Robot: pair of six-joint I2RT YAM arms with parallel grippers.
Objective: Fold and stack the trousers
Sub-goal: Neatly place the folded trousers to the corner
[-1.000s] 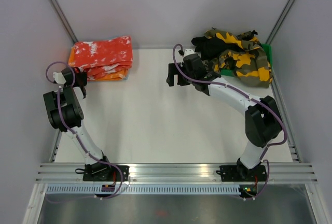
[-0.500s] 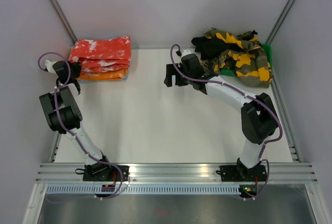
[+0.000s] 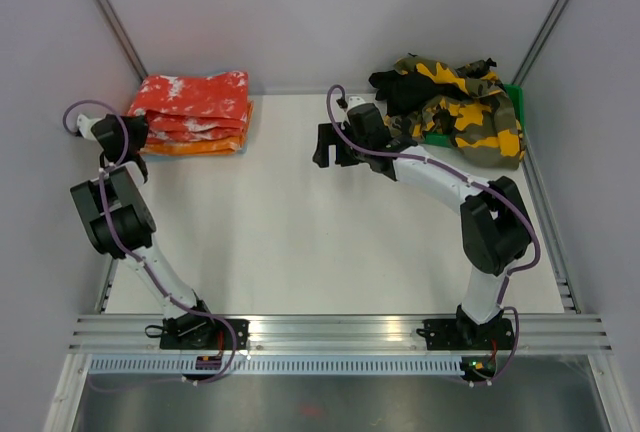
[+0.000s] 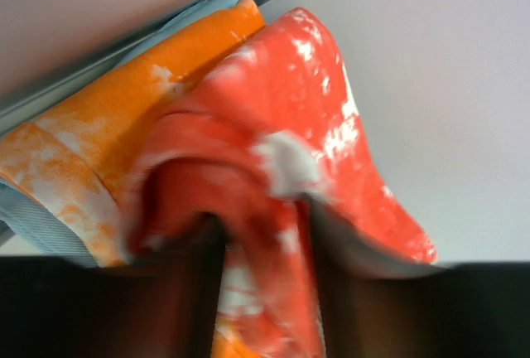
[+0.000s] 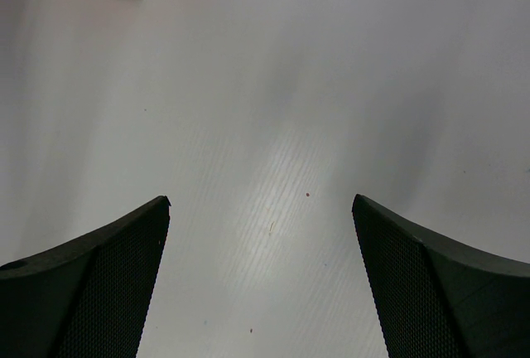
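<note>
As the wrist view is blurred, my left end effector [image 4: 261, 219] stands narrow about a fold of the red trousers [image 4: 319, 101]; grip unconfirmed. They lie atop the orange pair [image 4: 99, 142]. Soft, limp cloth, so I would take folded edges. My right end effector [image 5: 261, 199]: wide, empty.

The table [image 3: 300, 237] middle lies open; trousers stack [image 3: 192, 112] and camouflage heap [image 3: 458, 112] fill far corners.

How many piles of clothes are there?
2: a folded stack of red and orange tie-dye cloth, far left; a heap of yellow camouflage and black cloth, far right. None seems hidden.
</note>
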